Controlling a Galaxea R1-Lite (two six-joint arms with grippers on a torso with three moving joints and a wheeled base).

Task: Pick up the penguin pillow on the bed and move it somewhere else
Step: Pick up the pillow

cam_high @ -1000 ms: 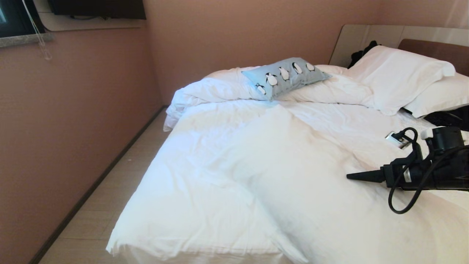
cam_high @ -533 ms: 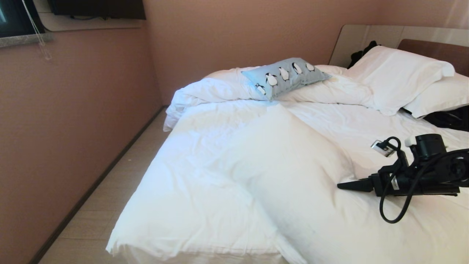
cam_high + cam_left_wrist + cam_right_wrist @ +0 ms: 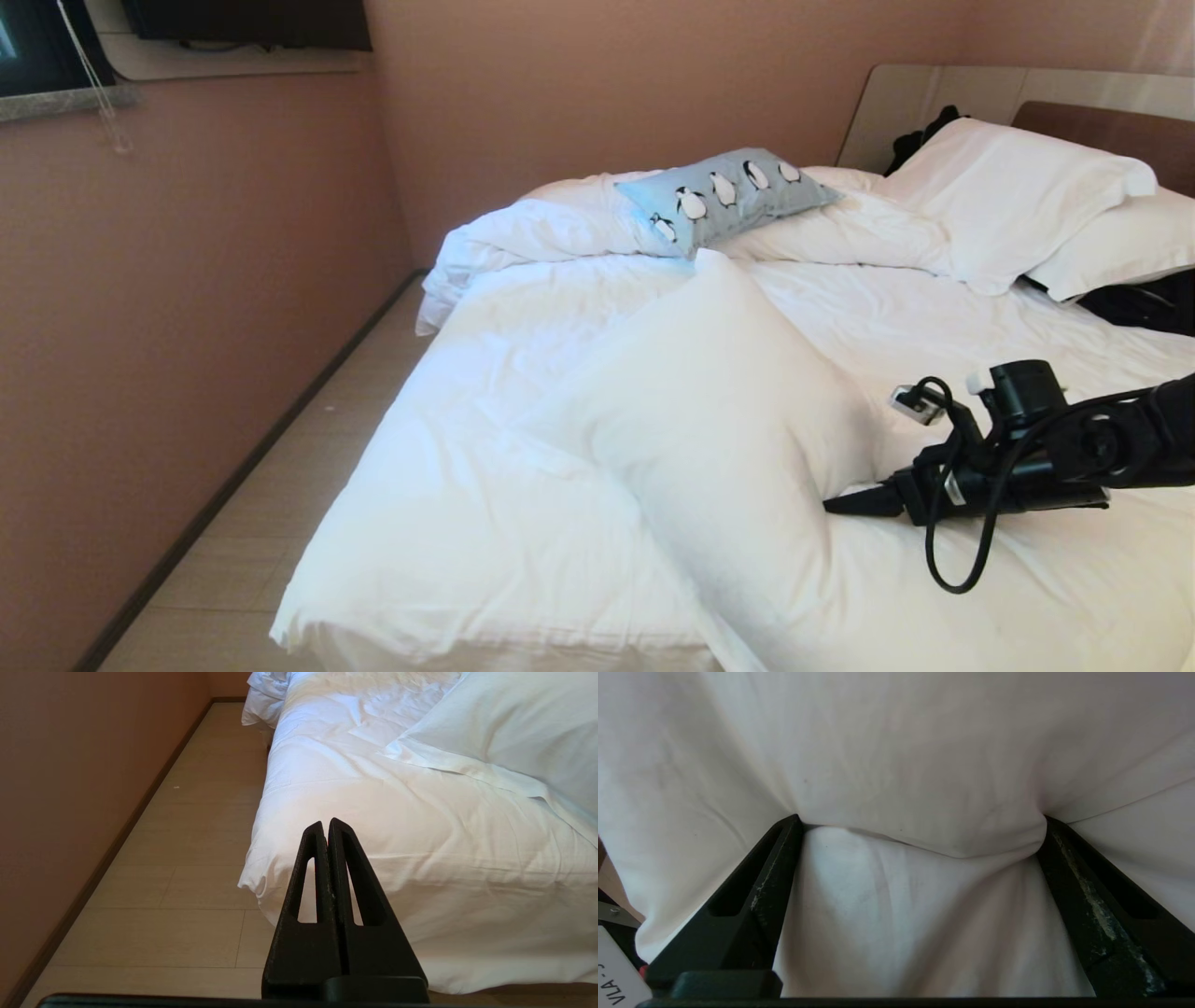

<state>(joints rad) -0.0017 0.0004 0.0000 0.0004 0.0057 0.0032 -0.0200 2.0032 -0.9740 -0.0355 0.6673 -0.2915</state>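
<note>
Head view: plump penguin pillow (image 3: pixel 726 194) on rumpled bed (image 3: pixel 523 485)

White pillow (image 3: pixel 738 448) touches the right gripper (image 3: pixel 831 507) tips.

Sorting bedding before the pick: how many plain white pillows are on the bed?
3: one large white pillow lies mid-bed by the right gripper; two stacked pillows, upper and lower, lie at the headboard. The rumpled duvet may hide more.
</note>
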